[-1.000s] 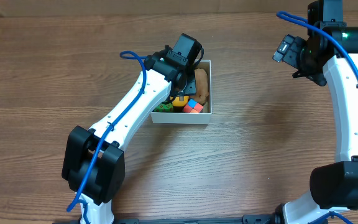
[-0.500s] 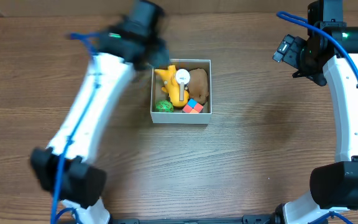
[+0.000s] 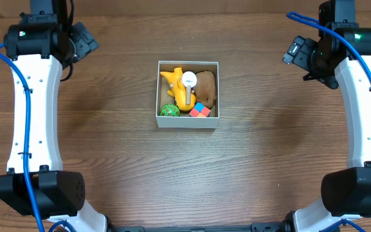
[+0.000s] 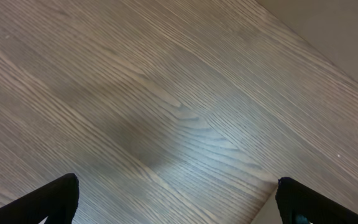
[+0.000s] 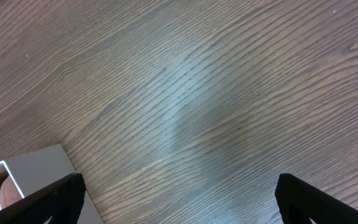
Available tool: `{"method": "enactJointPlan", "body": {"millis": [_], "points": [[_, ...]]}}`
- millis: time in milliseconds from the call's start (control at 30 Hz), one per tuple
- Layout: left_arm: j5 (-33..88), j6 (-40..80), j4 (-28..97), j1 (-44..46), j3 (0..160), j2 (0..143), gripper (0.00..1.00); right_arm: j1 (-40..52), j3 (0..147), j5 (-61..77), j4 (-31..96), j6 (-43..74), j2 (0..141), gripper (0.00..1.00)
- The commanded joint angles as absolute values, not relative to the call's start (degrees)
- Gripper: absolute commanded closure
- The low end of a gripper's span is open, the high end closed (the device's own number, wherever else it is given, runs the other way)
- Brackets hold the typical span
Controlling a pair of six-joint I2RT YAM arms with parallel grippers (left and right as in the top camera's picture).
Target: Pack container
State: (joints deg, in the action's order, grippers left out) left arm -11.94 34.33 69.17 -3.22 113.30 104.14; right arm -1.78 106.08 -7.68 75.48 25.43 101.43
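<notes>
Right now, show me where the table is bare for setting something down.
Bare table lies between the container and the left arm, between it and the right arm, and along the front. Crowded only inside the container.

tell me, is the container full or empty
Nearly full: the container holds a yellow toy, brown plush, green ball and coloured cube, hiding most of its floor.
</notes>
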Motion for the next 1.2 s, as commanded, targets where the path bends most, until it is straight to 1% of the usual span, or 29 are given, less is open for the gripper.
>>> {"method": "enactJointPlan", "body": {"millis": [0, 800, 1000, 1167], "points": [[-12.58, 34.28, 69.21, -4.08, 114.02, 103.48, 0.00, -1.63, 106.48, -7.68, 75.16, 25.52, 101.16, 0.00], [-12.58, 34.28, 69.21, -4.08, 114.02, 103.48, 0.00, -1.63, 106.48, -7.68, 75.16, 25.52, 100.84, 0.00], [-12.56, 34.28, 69.19, -4.08, 113.99, 103.48, 0.00, -0.69, 106.48, -8.95, 75.20, 25.52, 95.92, 0.00], [-12.56, 34.28, 69.21, -4.08, 114.02, 103.48, 0.00, 3.09, 106.48, -8.86, 73.93, 25.52, 86.39, 0.00]]}}
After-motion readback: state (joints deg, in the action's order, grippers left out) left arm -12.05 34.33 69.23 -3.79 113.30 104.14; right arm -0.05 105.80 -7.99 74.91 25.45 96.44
